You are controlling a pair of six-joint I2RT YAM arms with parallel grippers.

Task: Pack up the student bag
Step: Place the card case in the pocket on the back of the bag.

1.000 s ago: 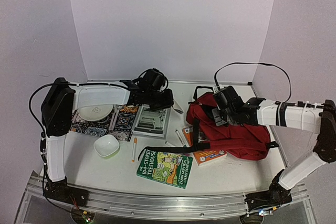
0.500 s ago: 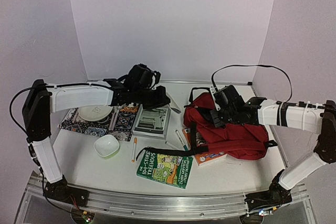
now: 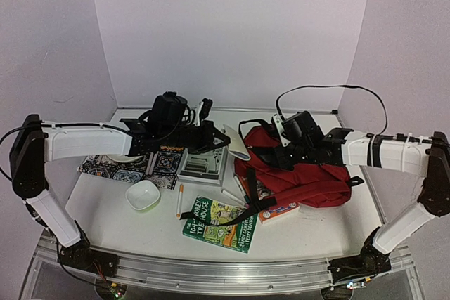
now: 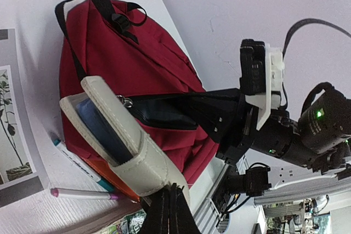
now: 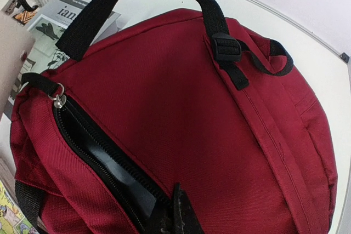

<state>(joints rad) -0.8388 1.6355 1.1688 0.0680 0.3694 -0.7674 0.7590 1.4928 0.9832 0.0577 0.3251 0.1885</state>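
- Left gripper point(image 4: 169, 205) is pinching a cream case point(image 4: 129, 152), holding it just ahead of itself at the student bag point(image 4: 137, 69)'s unzipped mouth.
- Right gripper point(image 5: 181, 212) is clamping the mouth's edge, the bag spreading directly ahead of its fingers.
- Compared with a second ago, the case is hanging nearer the bag.
- Green book point(image 3: 221, 224) is showing "STOREY TREEHOUSE".

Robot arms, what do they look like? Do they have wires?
Both the left arm and the right arm are smooth white tubes joined by chunky black joints. A thin black cable loops over the right one, which also wears black bands. The fingers are black and narrow, and a small green light glows near the right wrist.
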